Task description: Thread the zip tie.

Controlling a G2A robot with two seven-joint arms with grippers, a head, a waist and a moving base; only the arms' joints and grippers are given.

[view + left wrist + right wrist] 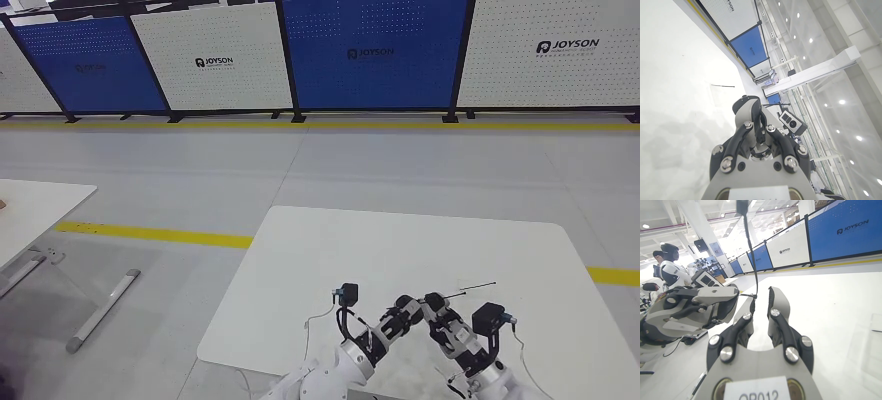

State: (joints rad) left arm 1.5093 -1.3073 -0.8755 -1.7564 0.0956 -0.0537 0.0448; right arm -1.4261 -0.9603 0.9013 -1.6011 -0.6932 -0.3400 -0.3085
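Right wrist view is showing my left tool (736, 295) pinching one zip tie (753, 256) above the bench (829, 291), my right tool (762, 294) standing spread just beside it; a second zip tie (876, 330) is lying on the bench.

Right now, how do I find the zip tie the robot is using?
Find the white table, then the grey left gripper above it. The thin black plastic zip tie is pinched in that gripper, up in the air; the other black tie lies flat on the table.
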